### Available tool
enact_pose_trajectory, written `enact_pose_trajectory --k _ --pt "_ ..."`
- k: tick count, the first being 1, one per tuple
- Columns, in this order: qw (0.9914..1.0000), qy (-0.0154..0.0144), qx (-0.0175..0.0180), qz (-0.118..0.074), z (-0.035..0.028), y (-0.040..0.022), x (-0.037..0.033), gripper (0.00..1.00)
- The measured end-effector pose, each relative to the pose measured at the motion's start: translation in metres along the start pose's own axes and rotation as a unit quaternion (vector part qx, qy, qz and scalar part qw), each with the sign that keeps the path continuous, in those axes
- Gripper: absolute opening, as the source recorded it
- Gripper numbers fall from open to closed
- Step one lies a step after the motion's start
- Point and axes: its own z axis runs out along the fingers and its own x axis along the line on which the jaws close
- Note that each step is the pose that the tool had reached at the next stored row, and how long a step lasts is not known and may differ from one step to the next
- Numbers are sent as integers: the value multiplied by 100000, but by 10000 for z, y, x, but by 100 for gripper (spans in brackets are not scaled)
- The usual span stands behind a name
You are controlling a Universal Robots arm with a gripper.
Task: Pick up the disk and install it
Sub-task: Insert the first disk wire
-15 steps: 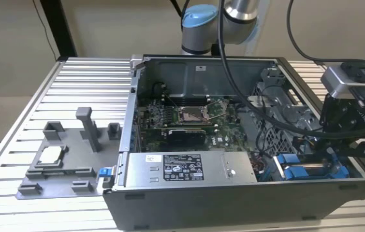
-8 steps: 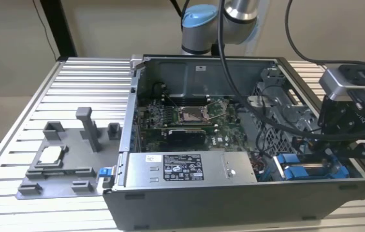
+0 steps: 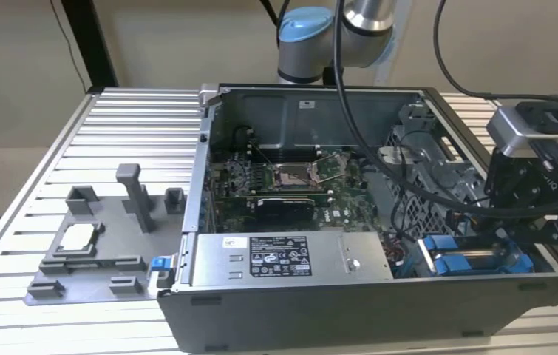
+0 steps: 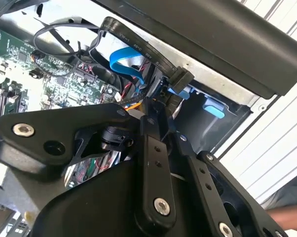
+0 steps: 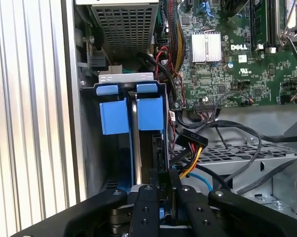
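The disk (image 5: 151, 148) stands on edge in the drive bay (image 5: 92, 148) at the front corner of the open computer case (image 3: 358, 310), on the exterior view's right. Its blue bracket shows as two blue tabs (image 3: 461, 265) at the bay's mouth. My gripper (image 5: 163, 190) sits at the disk's near end with its black fingers (image 5: 147, 202) drawn close together on the bracket's edge. A bit of blue shows between them. In the second wrist view the gripper (image 4: 153, 111) points down into the same corner. In the exterior view the gripper (image 3: 545, 237) hangs just over the bay.
A grey power-supply box (image 3: 289, 259) lies beside the bay. Black and coloured cables (image 5: 190, 143) crowd the bay's inner side, with the green motherboard (image 3: 289, 177) beyond. A grey fixture (image 3: 92, 251) holding a small silver chip (image 3: 80, 238) stands on the slatted table at the exterior view's left.
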Motion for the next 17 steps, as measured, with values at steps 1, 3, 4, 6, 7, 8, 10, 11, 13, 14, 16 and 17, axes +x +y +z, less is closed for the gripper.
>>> enact_pose_trajectory --k 1,3,4,6,7,8,10,11,13,14,16,17 --pt "100000 2 0 -10 0 0 0 0" --pt "100000 -55 -11 -32 6 0 0 100" --pt "100000 -33 -8 -40 4 0 1 100" --pt "100000 -50 -135 -31 -44 2 1 100" --pt "100000 -68 -236 -17 -79 3 3 100" --pt "100000 -48 -286 24 -125 6 4 100" --pt "100000 -45 -287 111 -215 7 -2 100" --pt "99999 -77 -284 161 -248 3 -5 100" --pt "99999 -102 -271 414 -289 -4 -8 100" --pt "99998 -124 -260 594 -298 -8 -8 100" --pt "99994 -150 -229 1045 -316 -13 -10 100" --pt "99992 -178 -216 1219 -322 -18 -11 100"
